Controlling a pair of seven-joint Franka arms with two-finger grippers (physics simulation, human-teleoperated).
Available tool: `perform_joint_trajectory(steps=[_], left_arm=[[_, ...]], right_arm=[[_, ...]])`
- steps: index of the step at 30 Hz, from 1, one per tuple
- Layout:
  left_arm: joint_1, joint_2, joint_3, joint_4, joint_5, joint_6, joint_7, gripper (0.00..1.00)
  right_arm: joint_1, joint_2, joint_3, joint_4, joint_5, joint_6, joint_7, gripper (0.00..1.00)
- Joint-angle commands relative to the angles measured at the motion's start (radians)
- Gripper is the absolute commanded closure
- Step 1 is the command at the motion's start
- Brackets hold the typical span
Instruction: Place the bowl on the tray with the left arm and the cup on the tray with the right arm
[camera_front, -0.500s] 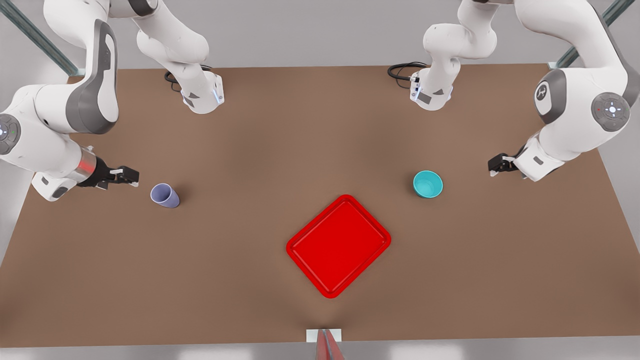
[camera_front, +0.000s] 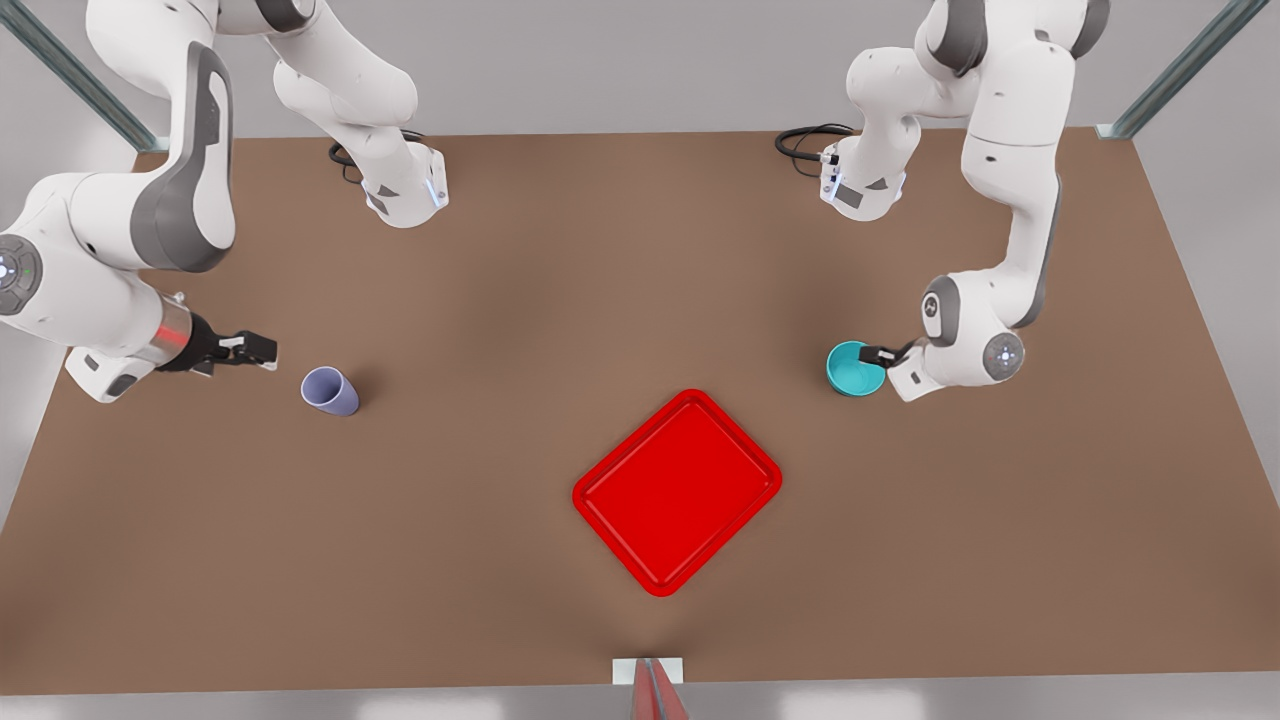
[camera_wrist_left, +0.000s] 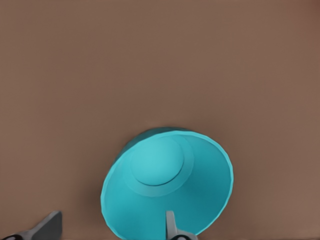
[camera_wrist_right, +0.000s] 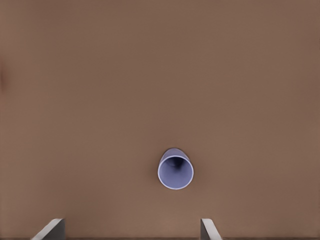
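The turquoise bowl (camera_front: 853, 368) stands on the brown table at the front view's right. My left gripper (camera_front: 876, 355) is open at its rim. In the left wrist view one fingertip (camera_wrist_left: 171, 226) is over the inside of the bowl (camera_wrist_left: 165, 190) and the other (camera_wrist_left: 47, 227) is outside its wall. The lavender cup (camera_front: 329, 390) stands at the front view's left. My right gripper (camera_front: 262, 352) hovers open a short way from it, and its wrist view shows the cup (camera_wrist_right: 175, 172) ahead of the fingers, apart from them. The red tray (camera_front: 677, 491) lies bare between them, nearer the front edge.
Both arm bases (camera_front: 405, 190) (camera_front: 862, 185) with black cables (camera_front: 805, 140) stand at the table's far edge. A small white and red marker (camera_front: 650, 680) sits at the front edge. Open brown table surrounds the tray.
The left arm has swung in from the front view's right and come down, bringing its gripper to the bowl's rim. The right arm has hardly moved. Bowl, cup and tray have stayed put.
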Motion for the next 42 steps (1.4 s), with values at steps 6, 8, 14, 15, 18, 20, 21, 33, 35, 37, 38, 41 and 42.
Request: perform_joint_trajectory(steps=[6,8,14,15,18,20,21,33,35,37,38,41,42], left_arm=[[0.0,0.036,-0.003,0.005,-0.047,0.021,-0.001,0.56],[-0.002,0.04,-0.003,0.005,-0.05,0.021,-0.001,0.71],[-0.008,0.066,-0.009,0.015,-0.05,0.021,-0.004,0.77],[-0.006,0.064,-0.009,0.016,-0.05,0.021,-0.007,0.79],[-0.008,0.061,-0.009,0.027,-0.052,0.009,-0.015,0.79],[-0.006,0.058,-0.009,0.036,-0.061,0.002,-0.027,0.79],[-0.006,0.055,-0.009,0.07,-0.131,-0.046,-0.036,0.79],[-0.224,0.458,-0.081,0.841,-0.144,-0.204,-0.9,0.79],[-0.232,0.46,-0.101,0.846,-0.144,-0.195,-0.95,0.79],[-0.233,0.467,-0.115,0.869,-0.144,-0.186,-1.019,0.79],[-0.235,0.471,-0.118,0.87,-0.145,-0.183,-1.03,0.79],[-0.238,0.484,-0.129,0.87,-0.142,-0.147,-1.019,0.0],[-0.238,0.486,-0.13,0.87,-0.142,-0.147,-1.016,0.0]], right_arm=[[0.001,0.004,0.0,0.003,0.0,0.005,0.0,0.0],[-0.002,0.004,0.0,0.003,0.0,0.005,0.0,0.0],[-0.006,0.009,0.0,0.005,0.0,0.002,-0.001,0.0],[-0.004,0.009,0.0,0.006,0.002,0.003,0.002,0.0],[-0.006,0.009,0.0,0.006,0.002,0.003,0.002,0.0],[-0.006,0.015,0.0,0.009,0.003,0.005,0.0,0.0],[-0.006,0.015,0.0,0.009,0.003,0.006,-0.001,0.0],[-0.013,0.016,0.0,0.008,0.003,0.0,-0.004,0.0],[-0.013,0.016,0.0,0.008,0.003,0.0,-0.004,0.0],[-0.013,0.019,0.0,0.009,0.005,0.0,-0.004,0.0],[-0.013,0.022,-0.001,0.009,0.005,0.002,-0.004,0.0],[-0.013,0.022,0.0,0.009,0.003,0.002,-0.004,0.0],[-0.013,0.022,0.0,0.009,0.003,0.002,-0.004,0.0]])
